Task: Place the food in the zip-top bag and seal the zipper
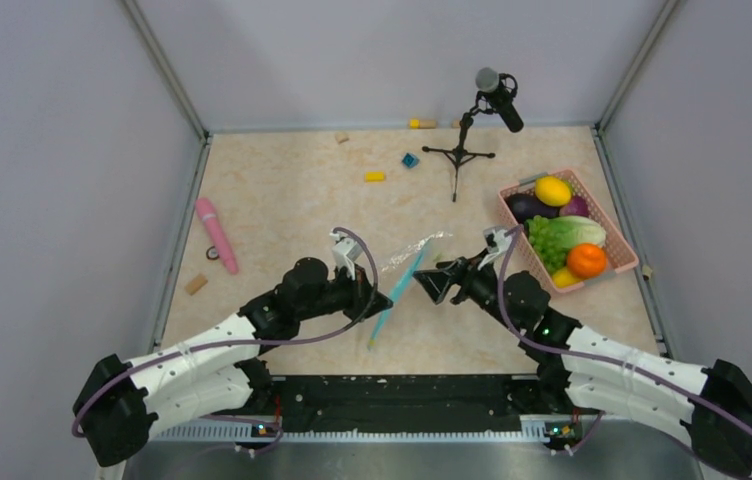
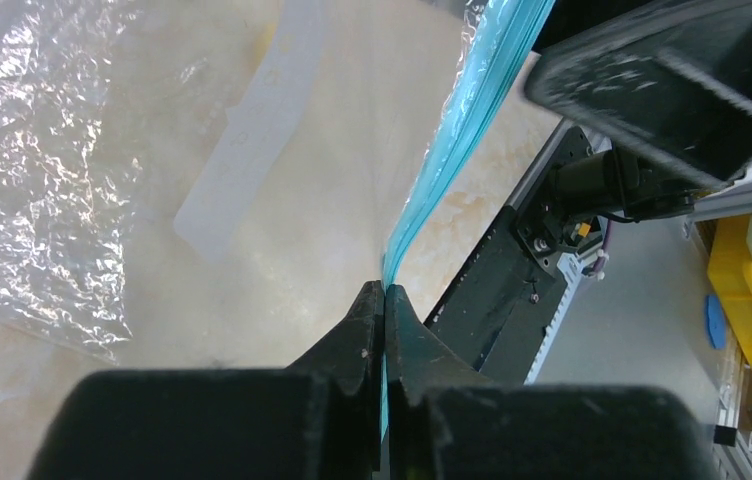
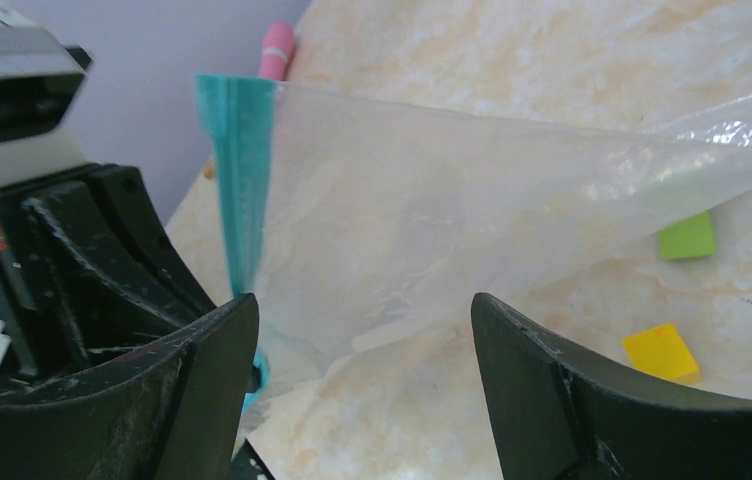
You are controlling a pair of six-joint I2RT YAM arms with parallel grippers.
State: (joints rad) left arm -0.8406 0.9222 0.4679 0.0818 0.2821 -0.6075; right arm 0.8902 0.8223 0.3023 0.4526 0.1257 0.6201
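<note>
The clear zip-top bag (image 1: 414, 255) is held up on edge at the table's middle, its teal zipper (image 1: 397, 290) running diagonally. My left gripper (image 1: 384, 300) is shut on the zipper; in the left wrist view the strip (image 2: 462, 130) comes out of the closed tips (image 2: 384, 292), with the bag (image 2: 42, 180) and its white label (image 2: 252, 120) behind. My right gripper (image 1: 424, 283) is open just right of the bag. In its view (image 3: 362, 320) the bag (image 3: 432, 220) and zipper (image 3: 237, 170) hang before the spread jaws. The lemon (image 1: 552, 190), eggplant (image 1: 525, 207) and orange (image 1: 586, 260) lie in the basket.
The pink mesh basket (image 1: 620, 240) at the right also holds a leafy green piece (image 1: 564, 235). A microphone on a tripod (image 1: 464, 135) stands at the back. A pink cylinder (image 1: 217, 235) lies at the left. Small blocks (image 1: 375, 177) are scattered behind.
</note>
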